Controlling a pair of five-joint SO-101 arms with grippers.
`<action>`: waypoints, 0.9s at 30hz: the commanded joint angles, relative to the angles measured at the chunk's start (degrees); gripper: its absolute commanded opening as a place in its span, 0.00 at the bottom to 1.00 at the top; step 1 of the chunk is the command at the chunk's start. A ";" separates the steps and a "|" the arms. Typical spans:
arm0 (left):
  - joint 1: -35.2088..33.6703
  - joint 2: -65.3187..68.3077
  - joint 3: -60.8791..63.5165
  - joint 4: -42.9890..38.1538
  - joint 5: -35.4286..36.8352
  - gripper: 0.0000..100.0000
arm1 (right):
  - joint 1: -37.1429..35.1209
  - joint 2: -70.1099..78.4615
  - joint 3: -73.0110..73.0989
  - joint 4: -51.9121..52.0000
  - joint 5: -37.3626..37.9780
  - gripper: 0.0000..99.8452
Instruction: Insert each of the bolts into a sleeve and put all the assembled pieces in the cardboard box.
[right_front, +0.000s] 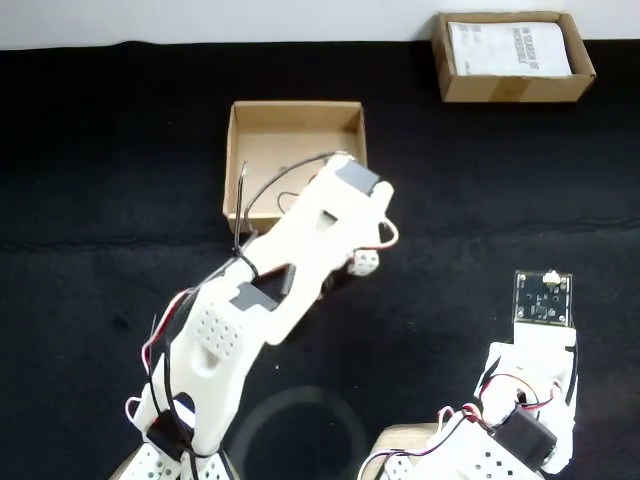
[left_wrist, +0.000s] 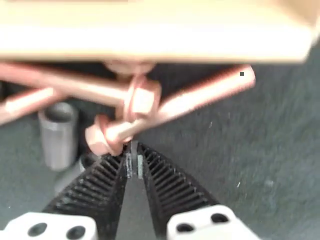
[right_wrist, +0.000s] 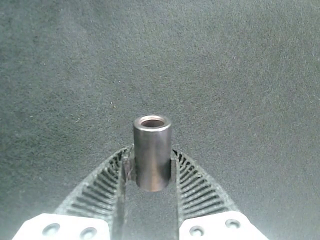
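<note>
Outside the blurred wall of the cardboard box (left_wrist: 150, 30), the left gripper (left_wrist: 133, 152) is holding its jaws together beside crossed bolts (left_wrist: 200, 92), partly cut off, and a standing sleeve (left_wrist: 57, 132), while the right gripper (right_wrist: 151, 156), well away from the box, is clamping a second sleeve (right_wrist: 152, 135) upright.

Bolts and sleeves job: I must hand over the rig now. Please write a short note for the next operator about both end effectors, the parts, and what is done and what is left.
Left end effector: shut, holding nothing, tips at the hex head of one of the copper bolts, which lie piled beside the cardboard box.
Right end effector: shut on a metal sleeve, held upright over the black mat.
A second sleeve stands upright beside the bolts.
Done: one sleeve grasped.
Left: no bolt sits in a sleeve yet. Insert all, then box them.
</note>
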 joint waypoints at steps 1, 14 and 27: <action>-4.62 -0.57 -2.07 -6.07 -0.09 0.02 | 0.31 -0.48 -0.57 -0.92 0.70 0.01; -9.71 -0.92 -10.33 -7.74 0.18 0.02 | 0.31 -0.48 -0.04 -0.92 3.87 0.01; -2.33 -0.31 -22.29 4.31 0.09 0.23 | 0.31 -0.48 -0.22 -0.48 3.96 0.01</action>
